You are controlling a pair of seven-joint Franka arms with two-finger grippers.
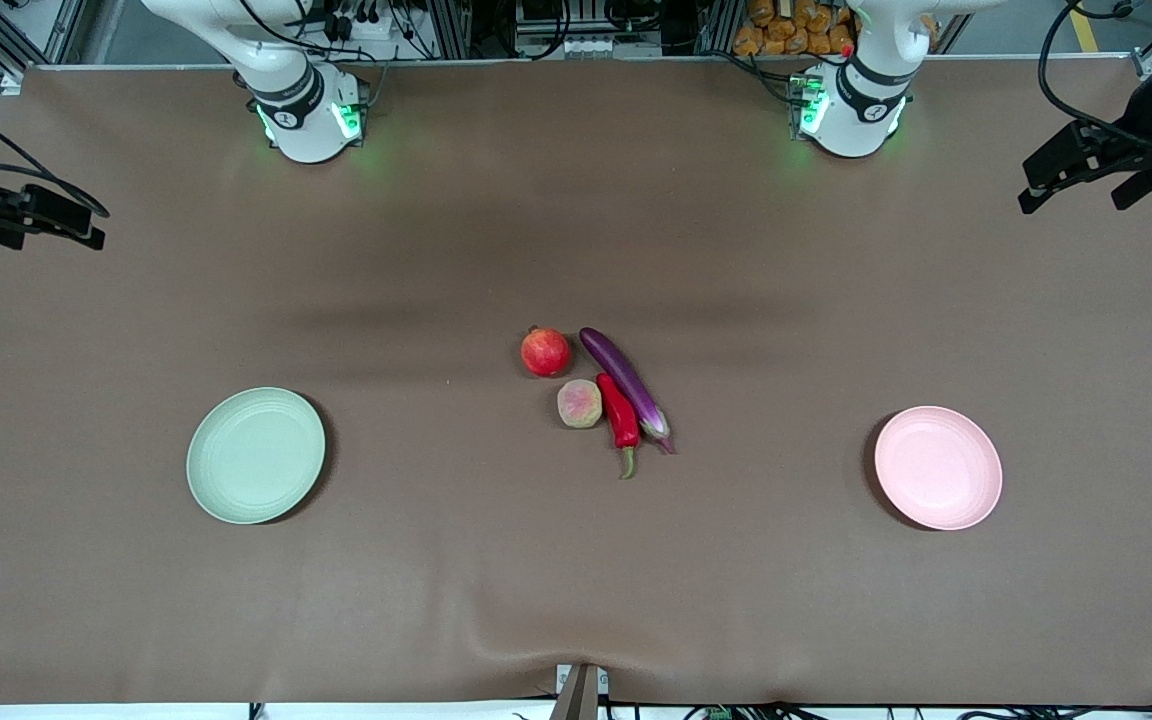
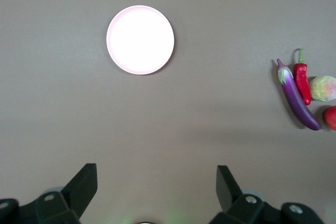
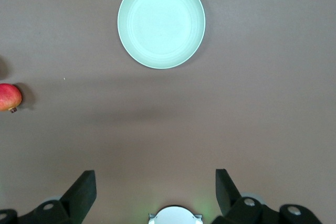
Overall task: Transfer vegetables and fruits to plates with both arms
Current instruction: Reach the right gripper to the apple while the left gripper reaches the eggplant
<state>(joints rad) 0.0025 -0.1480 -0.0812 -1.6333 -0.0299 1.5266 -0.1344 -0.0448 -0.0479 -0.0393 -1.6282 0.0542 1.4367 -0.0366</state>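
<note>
I have a wide tabletop (image 1: 576, 580) under matte brown cloth, slightly rippled along the edge nearest the front camera. Both arms wait, hanging high over the two ends of the table. The left gripper (image 2: 157, 192) sits over the left arm's end, jaws spread wide and holding nothing; the right gripper (image 3: 155, 195) does the same over the right arm's end.

The pale green plate (image 1: 255, 455), round, shallow and ribbed at the rim, lies toward the right arm's end. The smooth pale pink plate (image 1: 938, 467) lies toward the left arm's end. Broad bare cloth surrounds each.

Mid-table the produce clusters. The long slim glossy purple eggplant (image 1: 624, 386) lies diagonally, the red chili pepper (image 1: 620, 416) touching it. The round yellow-green fruit (image 1: 579, 403) sits just beside the chili, and the red pomegranate (image 1: 545, 352) sits farther from the front camera.
</note>
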